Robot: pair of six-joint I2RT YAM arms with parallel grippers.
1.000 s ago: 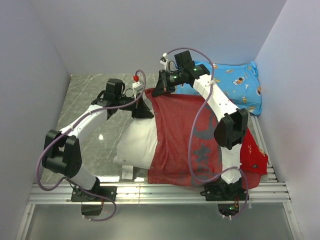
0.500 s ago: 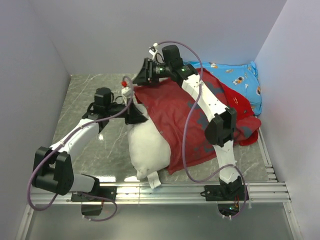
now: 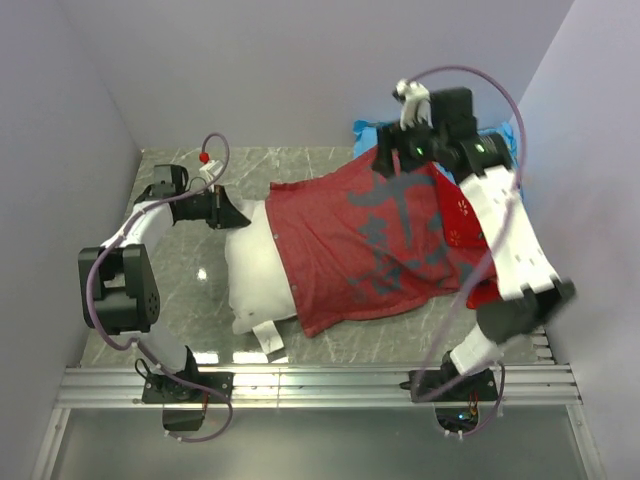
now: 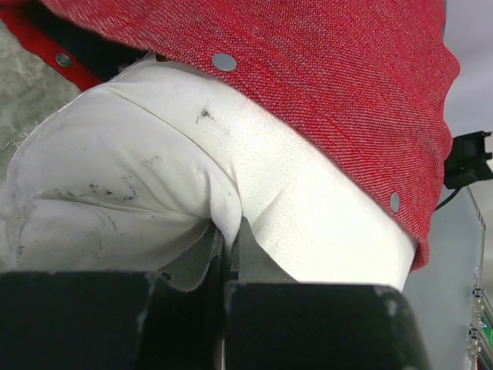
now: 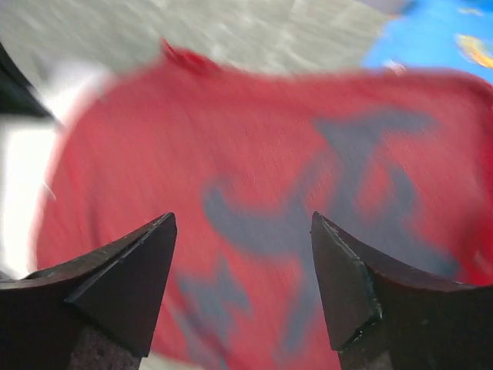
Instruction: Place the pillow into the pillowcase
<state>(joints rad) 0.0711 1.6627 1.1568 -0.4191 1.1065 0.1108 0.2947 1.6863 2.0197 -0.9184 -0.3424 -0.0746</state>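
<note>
Left jaws grip the pillow at its left end; right jaws stand open, empty, above the pillowcase. Anchor the pillow; grasp the case's hem, pull leftward.

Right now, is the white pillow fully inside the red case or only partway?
Partway. The pillow shows its left end bare outside the pillowcase opening, pinched by the left fingers; the rest is covered.

The pillowcase hides much of the pillow beneath it.
</note>
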